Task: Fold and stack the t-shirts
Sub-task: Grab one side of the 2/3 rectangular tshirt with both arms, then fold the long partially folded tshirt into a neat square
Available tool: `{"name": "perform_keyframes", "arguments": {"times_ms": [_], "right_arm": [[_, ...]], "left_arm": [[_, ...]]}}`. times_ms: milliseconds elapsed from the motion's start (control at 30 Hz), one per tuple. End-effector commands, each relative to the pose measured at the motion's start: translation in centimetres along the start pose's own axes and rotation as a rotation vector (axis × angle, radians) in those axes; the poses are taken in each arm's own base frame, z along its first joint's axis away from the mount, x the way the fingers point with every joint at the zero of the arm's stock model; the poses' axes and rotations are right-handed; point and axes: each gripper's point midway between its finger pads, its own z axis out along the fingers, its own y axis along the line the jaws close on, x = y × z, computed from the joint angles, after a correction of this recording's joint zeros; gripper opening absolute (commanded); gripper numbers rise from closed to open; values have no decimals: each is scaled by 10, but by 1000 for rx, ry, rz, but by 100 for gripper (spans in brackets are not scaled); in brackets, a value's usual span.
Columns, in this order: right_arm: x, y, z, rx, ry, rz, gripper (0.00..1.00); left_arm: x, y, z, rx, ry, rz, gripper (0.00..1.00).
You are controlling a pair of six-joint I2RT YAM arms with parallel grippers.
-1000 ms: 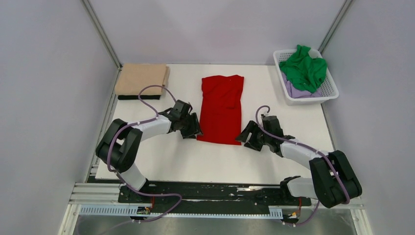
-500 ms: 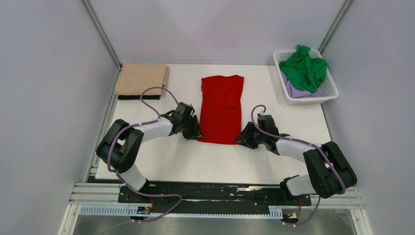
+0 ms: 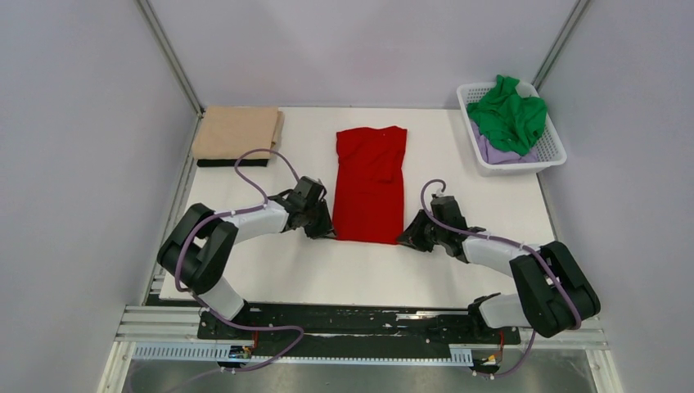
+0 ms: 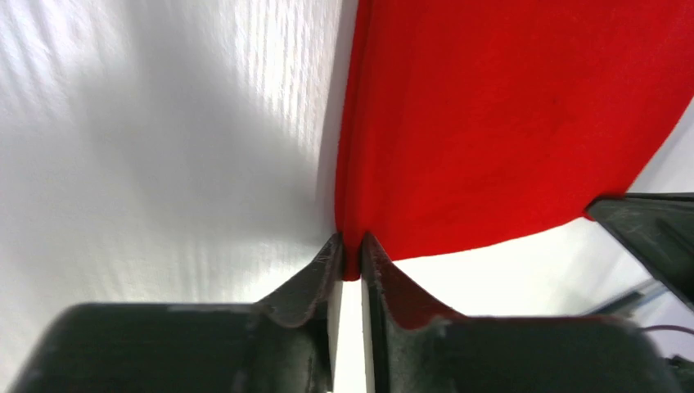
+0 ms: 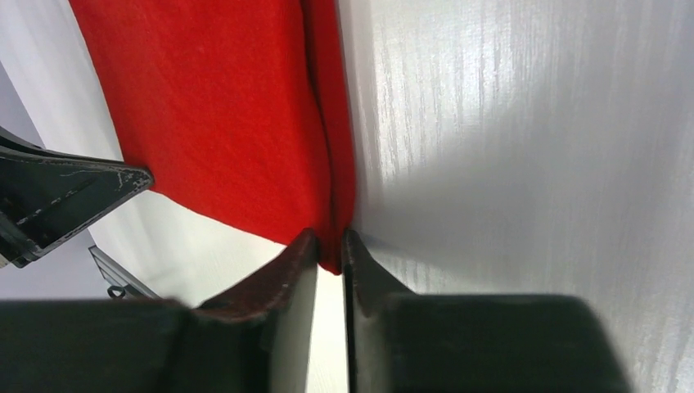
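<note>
A red t-shirt lies in a long narrow strip on the white table, sleeves folded in. My left gripper is shut on its near left corner, where red cloth is pinched between the tips. At the near right corner my right gripper is shut on the red hem, cloth squeezed between its tips. A folded tan t-shirt rests at the back left. A crumpled green t-shirt lies over a lilac one in the basket.
The white lattice basket stands at the back right corner. The tan shirt sits on a dark pad. Grey walls close in on both sides and the back. Purple cables loop above both arms.
Both grippers slid inward to the red shirt's near corners and closed on the hem. The near edge of the shirt has drawn slightly narrower.
</note>
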Motion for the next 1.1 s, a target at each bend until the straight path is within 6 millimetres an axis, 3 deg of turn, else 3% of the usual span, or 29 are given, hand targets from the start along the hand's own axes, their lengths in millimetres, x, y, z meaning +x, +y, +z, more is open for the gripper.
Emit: {"name": "perform_keyframes", "arguments": {"times_ms": [0,33,67,267,400,500,600,733,833,1067], "right_arm": [[8,-5,2,11,15,-7,8],[9,-4,2,0,16,-11,2],[11,-2,1,-13,26,-16,0],[44,4,-23,-76,148,-30,0],[72,14,-56,-142,235,-48,0],[82,31,-86,-226,264,-73,0],[80,58,-112,-357,230,-121,0],[57,90,-135,-459,99,-183,0],[30,109,-138,-463,-2,-216,0],[-41,135,-116,-359,-130,-226,0]], "left_arm": [[48,46,11,-177,129,4,12],[48,45,12,-173,125,3,2],[48,45,12,-168,124,3,0],[53,40,-10,-151,99,59,0],[79,38,-47,-118,123,118,0],[83,12,-86,24,66,181,0],[77,-11,-124,149,-23,217,0],[56,-36,-156,245,-147,240,0],[28,-53,-169,247,-258,246,0],[-53,-61,-164,105,-412,206,0]]}}
